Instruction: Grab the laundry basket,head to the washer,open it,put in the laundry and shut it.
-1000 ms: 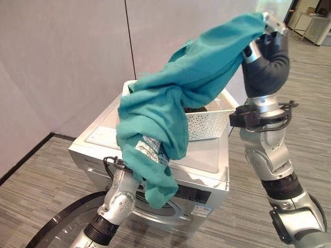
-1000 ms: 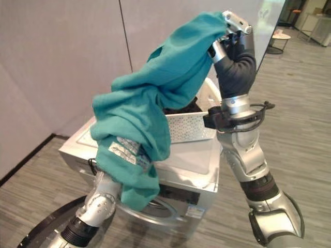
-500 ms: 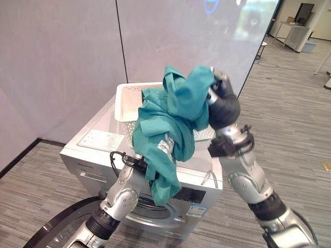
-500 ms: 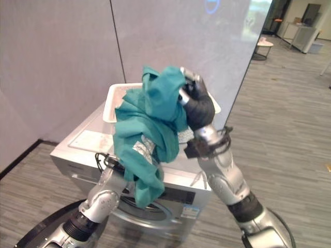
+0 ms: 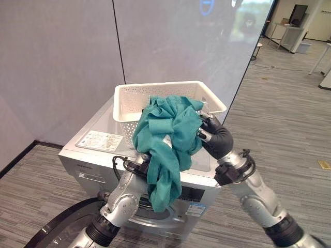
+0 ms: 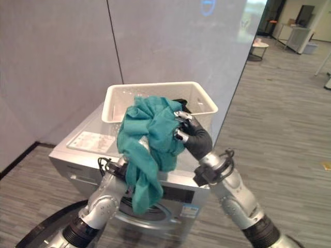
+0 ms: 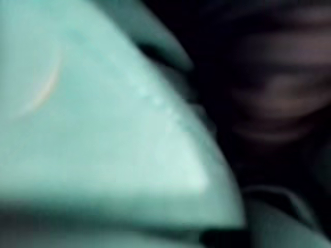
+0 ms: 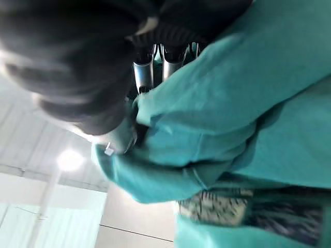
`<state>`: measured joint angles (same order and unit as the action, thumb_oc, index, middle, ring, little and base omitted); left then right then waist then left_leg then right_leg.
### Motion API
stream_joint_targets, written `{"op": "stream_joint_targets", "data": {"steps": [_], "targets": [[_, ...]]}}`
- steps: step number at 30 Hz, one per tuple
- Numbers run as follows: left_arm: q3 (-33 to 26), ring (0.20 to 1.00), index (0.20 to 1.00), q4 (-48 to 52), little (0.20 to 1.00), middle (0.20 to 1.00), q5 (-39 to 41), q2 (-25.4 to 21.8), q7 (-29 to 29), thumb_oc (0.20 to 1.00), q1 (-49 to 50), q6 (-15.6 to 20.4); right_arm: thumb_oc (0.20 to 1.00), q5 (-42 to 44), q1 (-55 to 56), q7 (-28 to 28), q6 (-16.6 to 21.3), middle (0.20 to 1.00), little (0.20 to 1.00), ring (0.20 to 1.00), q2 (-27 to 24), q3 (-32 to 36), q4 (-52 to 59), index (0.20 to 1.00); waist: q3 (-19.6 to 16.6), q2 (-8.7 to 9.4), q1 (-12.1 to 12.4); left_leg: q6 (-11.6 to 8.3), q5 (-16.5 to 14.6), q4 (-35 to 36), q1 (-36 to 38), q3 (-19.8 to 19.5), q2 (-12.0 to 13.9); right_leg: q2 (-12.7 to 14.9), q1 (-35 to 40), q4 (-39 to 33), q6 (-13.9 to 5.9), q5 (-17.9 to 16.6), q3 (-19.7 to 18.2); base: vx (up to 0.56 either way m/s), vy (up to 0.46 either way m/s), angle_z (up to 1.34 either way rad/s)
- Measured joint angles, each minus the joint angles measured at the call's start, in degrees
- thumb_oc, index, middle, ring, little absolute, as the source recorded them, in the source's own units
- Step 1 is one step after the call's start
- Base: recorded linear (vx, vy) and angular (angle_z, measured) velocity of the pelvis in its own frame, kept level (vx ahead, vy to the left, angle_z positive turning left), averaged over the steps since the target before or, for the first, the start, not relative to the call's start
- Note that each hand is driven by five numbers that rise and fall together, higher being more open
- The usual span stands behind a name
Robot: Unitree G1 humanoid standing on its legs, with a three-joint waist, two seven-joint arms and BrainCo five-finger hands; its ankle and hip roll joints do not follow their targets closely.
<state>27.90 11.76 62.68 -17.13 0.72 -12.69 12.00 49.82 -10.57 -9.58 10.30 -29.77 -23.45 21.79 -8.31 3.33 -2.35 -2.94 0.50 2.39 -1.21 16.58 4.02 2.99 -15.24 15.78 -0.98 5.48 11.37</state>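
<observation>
1. Where the washer (image 5: pixel 98 155) stands against the grey wall, a white laundry basket (image 5: pixel 135 96) sits on its top, toward the far right side.
2. A bunched teal garment (image 5: pixel 166 135) hangs over the basket's near rim and trails down in front of the washer's control panel.
3. The right robot hand (image 6: pixel 187 132) has its fingers curled into the right side of the garment, gripping the cloth; the right wrist view shows silver fingers (image 8: pixel 145 73) buried in teal folds.
4. The left robot hand is under the hanging garment at the washer's near edge, and its fingers are hidden by the cloth, so I cannot tell whether it is open or closed.
5. The left wrist view shows teal cloth pressed close to the camera.
6. The washer's round door (image 5: pixel 57 227) stands open, low at the near left.
</observation>
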Motion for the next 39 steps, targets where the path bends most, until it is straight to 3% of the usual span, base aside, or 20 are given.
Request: {"op": "stream_joint_targets", "data": {"steps": [7,15,18,23,25,26,27,28,29,30,32,39], "targets": [[-1.0,0.2,0.2,3.3,0.2,0.2,0.4,-0.7,2.9,0.2,3.7,0.0,1.0,0.1,8.4,-1.7,0.6,1.0,1.0,1.0,0.9,6.3,0.2,1.0,0.3,-0.62,0.0,0.07,0.0,0.3,0.0,0.0,-0.1,0.0,0.0,-0.2,-0.03,0.0,0.0,0.0,0.005,0.0],[-11.6,0.2,0.2,11.5,0.2,0.2,-0.3,-1.3,5.1,0.2,9.2,0.6,1.0,-0.1,18.2,-0.9,2.3,1.0,1.0,1.0,3.0,19.2,-1.9,1.0,0.9,-1.3,-0.1,0.54,-0.4,0.5,-0.2,-0.1,-0.3,0.2,0.0,-0.1,-0.2,0.1,0.0,0.02,0.03,0.01],[-14.1,0.2,0.2,12.6,0.2,0.2,-0.8,-1.8,6.0,0.2,12.1,1.1,1.0,-1.1,21.9,0.9,4.0,1.0,1.0,1.0,7.0,28.0,-4.2,1.0,1.5,-1.22,-0.2,0.64,-0.4,0.8,0.2,-0.4,-0.6,0.6,0.0,0.0,-0.42,0.3,0.3,0.03,0.049,0.05],[-15.5,0.2,0.2,12.4,0.2,0.2,-0.7,-2.5,6.9,0.2,13.4,1.7,1.0,-2.8,21.9,4.0,5.8,1.0,1.0,1.0,8.2,29.1,-7.6,1.0,3.2,-0.97,-1.1,0.66,-0.3,0.6,0.3,-0.1,-1.2,0.9,0.4,0.7,-0.55,0.0,-0.3,-0.04,0.042,-0.03],[-15.5,0.2,0.2,11.6,0.2,0.2,-0.4,-2.3,7.2,0.2,13.3,1.9,1.0,-3.9,21.8,4.8,6.0,1.0,1.0,1.0,8.5,29.5,-10.6,1.0,4.7,-1.16,-1.5,1.22,-0.6,0.5,0.3,-0.5,-1.6,1.0,0.1,2.7,-1.33,0.5,-2.1,-0.09,-0.003,0.14],[-15.5,0.2,0.2,11.0,0.2,0.2,-0.1,-2.3,7.3,0.2,13.2,1.9,1.0,-4.9,21.5,5.1,6.1,1.0,1.0,1.0,8.4,30.2,-13.4,1.0,5.9,-1.12,-1.9,1.67,-1.0,-0.5,0.3,-1.3,-2.0,0.2,-0.3,5.4,-2.01,1.2,-8.7,-0.2,-0.071,0.36],[-15.5,0.2,0.2,10.9,0.2,0.2,0.0,-2.6,7.4,0.2,13.6,1.9,1.0,-5.3,21.5,5.8,6.2,1.0,1.0,1.0,8.4,30.6,-15.1,1.0,6.0,-1.13,-2.3,1.68,-1.0,-0.8,0.2,-1.5,-2.4,0.0,-0.7,6.1,-3.11,1.9,-12.0,-0.15,-0.063,0.27],[-15.9,0.2,0.2,11.2,0.2,0.2,0.0,-3.2,7.4,0.2,14.3,1.9,1.0,-5.5,21.0,7.0,6.2,1.0,1.0,1.0,8.4,30.7,-16.7,1.0,6.4,-1.26,-1.8,1.62,-0.7,-1.1,0.3,-1.0,-2.6,0.2,-1.4,5.3,-2.99,1.8,-12.4,-0.18,-0.137,-0.47],[-17.3,0.2,0.2,12.1,0.2,0.2,0.0,-4.8,7.9,0.2,15.0,1.9,1.0,-6.9,16.7,8.5,6.2,1.0,1.0,1.0,8.1,30.2,-20.2,1.0,8.4,-2.94,0.3,2.25,-1.2,-3.3,-1.8,2.0,-0.4,1.7,-0.5,0.8,-3.16,-0.2,-6.7,-0.07,-0.116,-0.68],[-18.1,0.2,0.2,11.9,0.2,0.2,0.0,-5.0,8.4,0.2,14.7,1.9,1.0,-8.0,15.2,9.1,6.2,1.0,1.0,1.0,8.2,30.4,-21.8,1.0,9.3,-2.8,1.0,2.37,-1.4,-3.5,-1.9,2.0,-0.3,3.2,-0.5,2.3,-3.65,-0.1,-5.8,-0.06,-0.115,-0.39],[-18.3,0.2,0.2,10.6,0.2,0.2,0.2,-3.6,9.2,0.2,14.0,1.8,1.0,-10.6,14.5,10.5,6.1,1.0,1.0,1.0,8.0,30.5,-28.2,1.0,9.8,-1.59,1.7,1.42,-0.5,-3.7,-0.9,0.0,-0.2,3.0,2.3,1.3,-3.48,1.2,-5.9,-0.04,-0.157,0.27],[-23.2,0.2,0.2,9.2,0.2,0.2,1.6,-0.1,11.5,0.2,22.3,2.2,1.0,-14.8,17.2,13.3,6.1,1.0,1.0,1.0,6.8,32.5,-44.3,1.0,10.0,-1.13,4.5,-0.08,0.7,-3.7,-3.2,-3.7,1.8,1.4,0.6,6.6,-0.73,4.7,-2.6,-0.12,-0.19,0.24]]}}
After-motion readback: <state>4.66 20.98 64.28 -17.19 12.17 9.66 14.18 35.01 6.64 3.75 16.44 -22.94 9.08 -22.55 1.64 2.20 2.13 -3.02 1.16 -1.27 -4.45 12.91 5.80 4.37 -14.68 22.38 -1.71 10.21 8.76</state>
